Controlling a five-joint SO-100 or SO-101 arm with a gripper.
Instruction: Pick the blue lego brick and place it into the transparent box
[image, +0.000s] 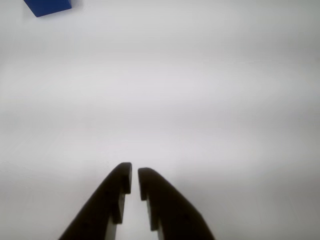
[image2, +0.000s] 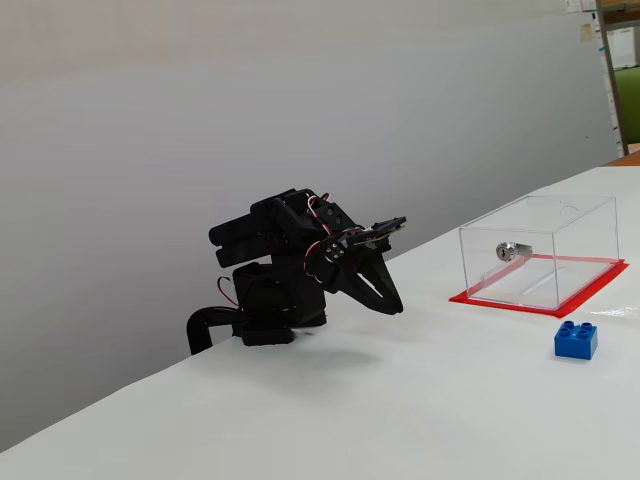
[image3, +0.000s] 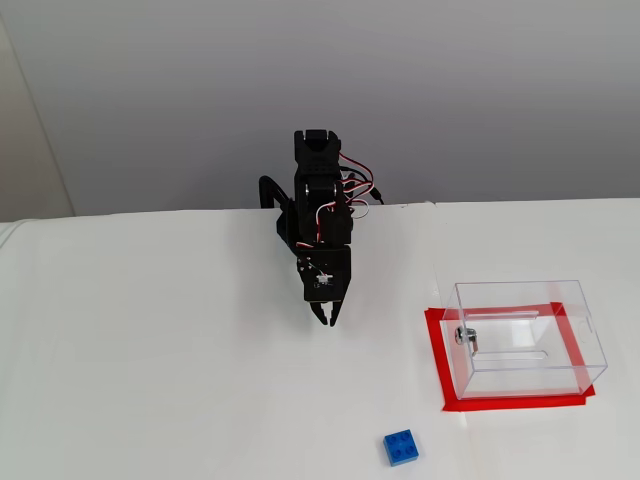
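Black two-finger gripper (image: 135, 180), nearest the wrist camera: fingers (image: 112, 200) almost pressed together, only a thin slit between the tips, nothing held; folded low over the white tabletop (image3: 150, 380). Small bright blue studded plastic lego brick (image3: 401, 447), resting on the tabletop apart from the fingers and just beside the red base of the clear thin-walled plastic box (image3: 525, 335), on the base's front-left corner side in the fixed view from above; only a blue corner (image: 48, 6) visible at the upper left edge of the wrist view. Probably light, rigid and smooth-sided, so liable to slip or skid if pushed; best taken across two opposite flat side walls, fingers lowered past the studs, squared to the faces and not to a corner. Box open-topped as far as can be judged, with a small silver metal lock part (image3: 466, 337) on its left wall. No brand, label or legible writing on brick, box or arm.
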